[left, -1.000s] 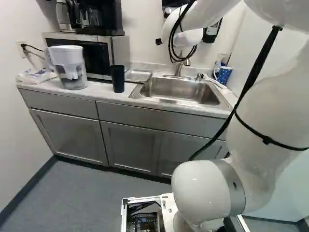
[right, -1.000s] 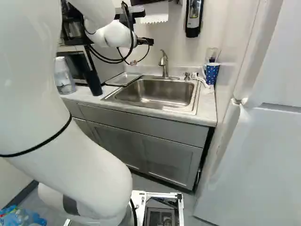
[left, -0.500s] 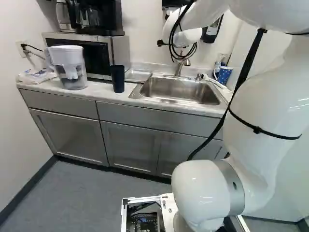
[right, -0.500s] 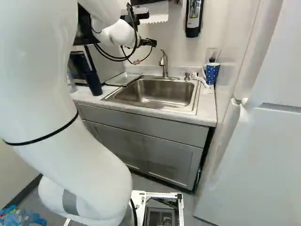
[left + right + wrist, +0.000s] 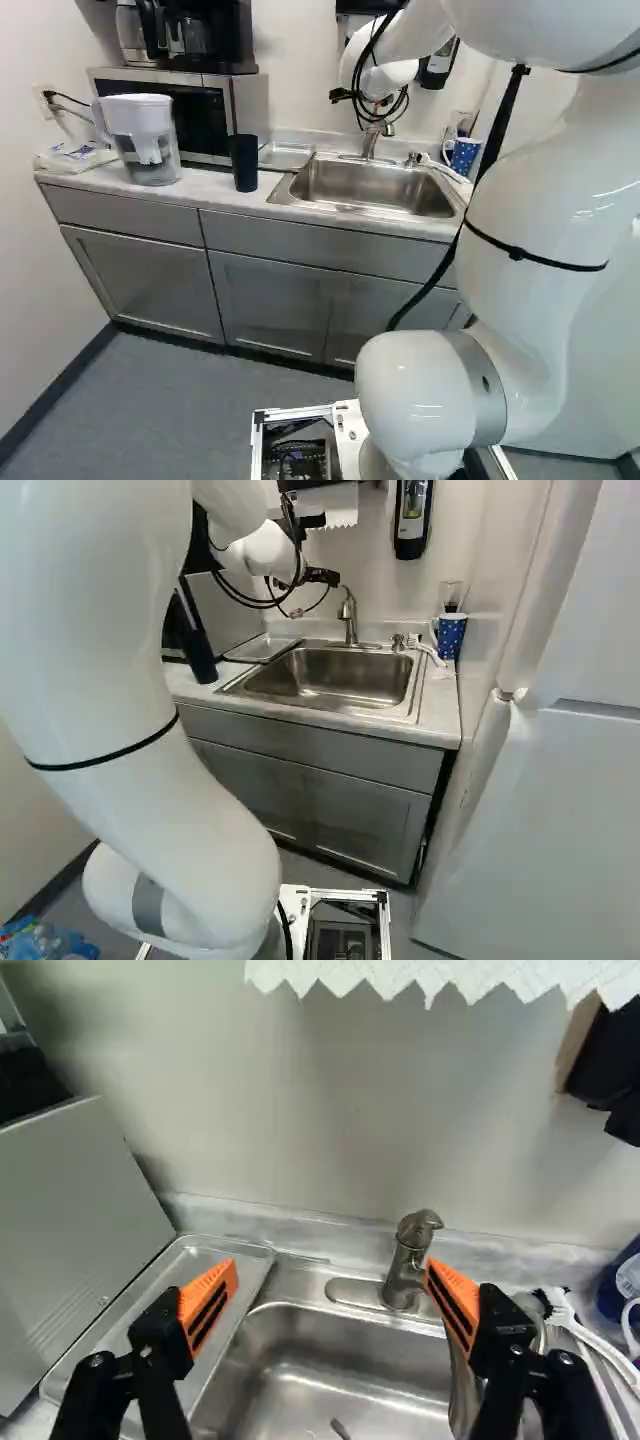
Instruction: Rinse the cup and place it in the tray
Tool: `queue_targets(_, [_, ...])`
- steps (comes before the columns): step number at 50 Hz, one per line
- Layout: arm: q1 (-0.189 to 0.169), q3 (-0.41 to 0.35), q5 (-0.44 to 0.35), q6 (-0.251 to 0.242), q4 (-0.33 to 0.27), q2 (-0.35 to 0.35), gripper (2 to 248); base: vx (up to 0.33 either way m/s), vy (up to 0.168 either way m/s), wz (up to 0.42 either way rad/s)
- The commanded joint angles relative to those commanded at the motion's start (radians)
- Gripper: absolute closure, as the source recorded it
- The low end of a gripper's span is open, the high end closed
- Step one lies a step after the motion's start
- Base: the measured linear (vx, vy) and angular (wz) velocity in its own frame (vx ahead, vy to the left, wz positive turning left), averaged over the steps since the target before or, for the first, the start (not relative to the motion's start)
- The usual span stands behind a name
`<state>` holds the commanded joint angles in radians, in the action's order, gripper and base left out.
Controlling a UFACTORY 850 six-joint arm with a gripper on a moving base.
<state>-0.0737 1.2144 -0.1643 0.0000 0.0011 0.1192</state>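
You could read the gripper (image 5: 322,577) in the wrist view as wide open and holding nothing, its orange pads (image 5: 208,1302) well apart. The faucet (image 5: 349,617) rose ahead of it, closer to the finger on the mug's side. Two candidates for your cup stood upright on the counter (image 5: 215,192): the dark tumbler (image 5: 243,162), near the tray in the left base view, and the blue polka-dot mug (image 5: 450,637), beyond the sink's far right corner in the right base view. You could not tell which was meant. The metal tray (image 5: 265,648) lay between the microwave (image 5: 248,105) and the sink (image 5: 330,675). A water filter pitcher (image 5: 146,145) stood before the microwave, which bore the coffee maker (image 5: 205,45).
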Motion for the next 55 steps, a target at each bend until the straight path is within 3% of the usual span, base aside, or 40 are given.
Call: queue_targets(55, [-0.033,0.206,0.116,0.000,0.000,0.186,3,0.000,0.000,0.000])
